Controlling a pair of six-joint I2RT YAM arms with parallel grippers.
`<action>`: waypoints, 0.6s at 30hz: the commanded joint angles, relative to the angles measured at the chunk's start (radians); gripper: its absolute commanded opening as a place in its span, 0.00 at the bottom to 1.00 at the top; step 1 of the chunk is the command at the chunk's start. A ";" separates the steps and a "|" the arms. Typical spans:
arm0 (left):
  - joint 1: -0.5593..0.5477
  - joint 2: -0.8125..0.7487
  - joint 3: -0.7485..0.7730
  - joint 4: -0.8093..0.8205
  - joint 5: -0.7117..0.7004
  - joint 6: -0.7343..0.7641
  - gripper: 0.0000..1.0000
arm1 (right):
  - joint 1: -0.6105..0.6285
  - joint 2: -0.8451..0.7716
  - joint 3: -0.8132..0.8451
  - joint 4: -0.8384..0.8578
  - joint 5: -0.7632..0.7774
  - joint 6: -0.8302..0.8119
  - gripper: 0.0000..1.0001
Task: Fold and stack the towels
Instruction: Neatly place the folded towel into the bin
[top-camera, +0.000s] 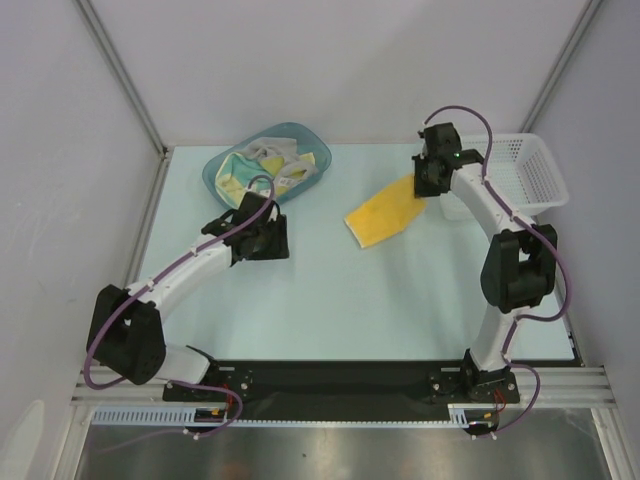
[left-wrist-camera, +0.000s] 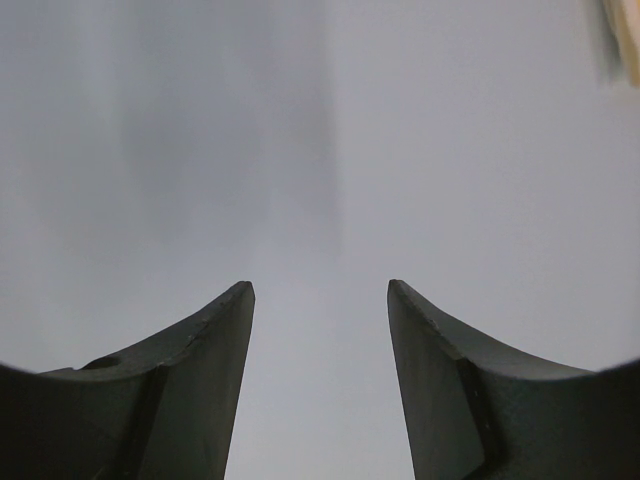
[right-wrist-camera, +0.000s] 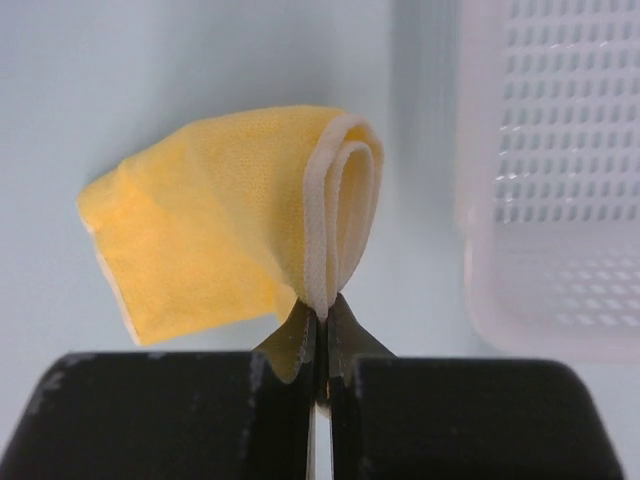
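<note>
The right gripper (right-wrist-camera: 322, 312), clenched on the yellow towel (right-wrist-camera: 200, 230) at its hem, needed to lay it flat with edges matched; the left gripper (left-wrist-camera: 320, 300), spread wide and empty, could pin it

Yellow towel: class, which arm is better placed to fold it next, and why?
Right. The right gripper is shut on the edge of the yellow towel; the left gripper is open, empty, and off by the teal tub.

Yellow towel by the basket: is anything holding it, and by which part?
The right tool pinches the yellow towel by its white-trimmed edge; the left tool holds nothing.
</note>
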 joint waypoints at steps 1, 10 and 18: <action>0.005 -0.017 0.002 0.027 0.027 0.025 0.62 | -0.059 0.038 0.121 -0.093 0.006 -0.059 0.00; 0.005 -0.006 0.009 0.027 0.047 0.032 0.65 | -0.174 0.119 0.313 -0.154 0.000 -0.111 0.00; 0.005 0.000 0.015 0.021 0.040 0.040 0.66 | -0.264 0.174 0.476 -0.206 -0.017 -0.137 0.00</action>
